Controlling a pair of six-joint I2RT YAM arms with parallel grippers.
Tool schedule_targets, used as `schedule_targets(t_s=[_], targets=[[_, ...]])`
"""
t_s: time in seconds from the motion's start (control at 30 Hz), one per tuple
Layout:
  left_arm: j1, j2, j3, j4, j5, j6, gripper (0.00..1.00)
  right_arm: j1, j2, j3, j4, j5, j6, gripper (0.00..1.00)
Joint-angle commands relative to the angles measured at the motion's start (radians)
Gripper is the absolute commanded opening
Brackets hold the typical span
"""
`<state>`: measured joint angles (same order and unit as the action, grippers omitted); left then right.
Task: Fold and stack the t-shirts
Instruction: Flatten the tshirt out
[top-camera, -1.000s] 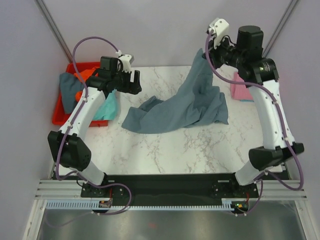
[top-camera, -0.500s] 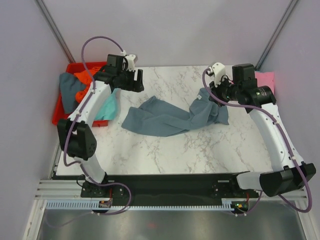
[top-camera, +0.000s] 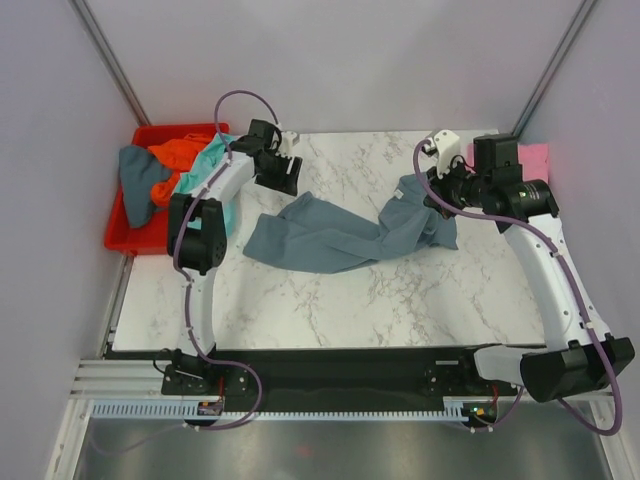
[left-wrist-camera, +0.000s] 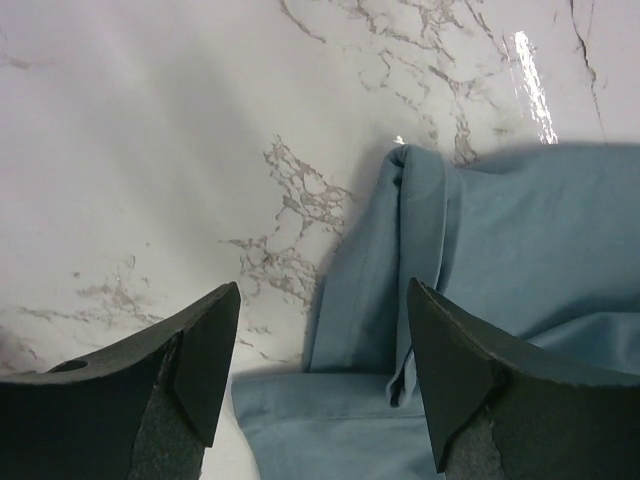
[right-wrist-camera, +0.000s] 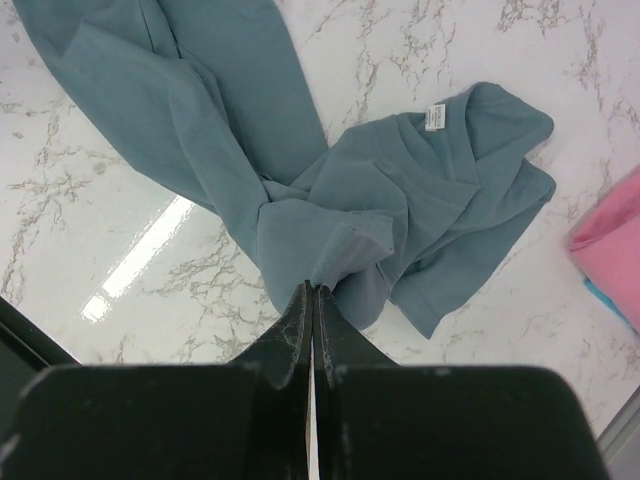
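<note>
A large slate blue-grey t-shirt (top-camera: 340, 235) lies crumpled across the middle of the marble table (top-camera: 330, 300). My right gripper (top-camera: 430, 197) is shut on a fold at the shirt's right end, and in the right wrist view the closed fingertips (right-wrist-camera: 313, 295) pinch the cloth (right-wrist-camera: 400, 190). My left gripper (top-camera: 291, 183) hangs open over the shirt's far left corner. In the left wrist view its gripper (left-wrist-camera: 325, 370) straddles a sleeve edge (left-wrist-camera: 420, 250) without clamping it. A folded pink t-shirt (top-camera: 535, 156) lies at the back right.
A red bin (top-camera: 125, 235) at the back left holds a dark teal shirt (top-camera: 135, 175), an orange one (top-camera: 175, 153) and a turquoise one (top-camera: 205, 168) spilling over its rim. The pink shirt (right-wrist-camera: 610, 235) lies near the table's right edge. Grey walls enclose the table.
My right arm has lowered the lifted shirt toward the table and still holds it. My left arm has swung right from the bin to the shirt's far left corner, jaws narrowing slightly.
</note>
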<state>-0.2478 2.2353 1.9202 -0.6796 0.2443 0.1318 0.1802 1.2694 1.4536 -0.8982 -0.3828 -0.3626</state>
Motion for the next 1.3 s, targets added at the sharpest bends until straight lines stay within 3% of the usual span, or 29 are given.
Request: schedule_targets(t_s=[0.0, 0.33, 0.5, 0.77, 1.1, 1.2, 1.27], targets=[[-0.033, 0.023, 0.077, 0.014, 0.007, 0.075, 0.75, -0.010, 0.015, -0.018, 0.035, -0.019, 0.010, 0.00], [-0.114, 0.093, 0.120, 0.011, 0.007, 0.081, 0.75, -0.025, 0.047, -0.032, 0.059, -0.025, 0.011, 0.00], [-0.137, 0.155, 0.161, 0.014, -0.082, 0.114, 0.74, -0.038, 0.042, -0.036, 0.059, -0.024, 0.013, 0.00], [-0.153, 0.175, 0.174, 0.087, -0.332, 0.132, 0.59, -0.064, 0.031, -0.059, 0.071, -0.036, 0.027, 0.00], [-0.154, 0.124, 0.171, 0.098, -0.333, 0.104, 0.58, -0.079, 0.042, -0.064, 0.087, -0.054, 0.039, 0.00], [-0.154, 0.119, 0.172, 0.095, -0.327, 0.103, 0.52, -0.079, 0.050, -0.062, 0.094, -0.059, 0.042, 0.00], [-0.154, 0.118, 0.174, 0.094, -0.324, 0.104, 0.34, -0.081, 0.054, -0.061, 0.096, -0.059, 0.042, 0.00]])
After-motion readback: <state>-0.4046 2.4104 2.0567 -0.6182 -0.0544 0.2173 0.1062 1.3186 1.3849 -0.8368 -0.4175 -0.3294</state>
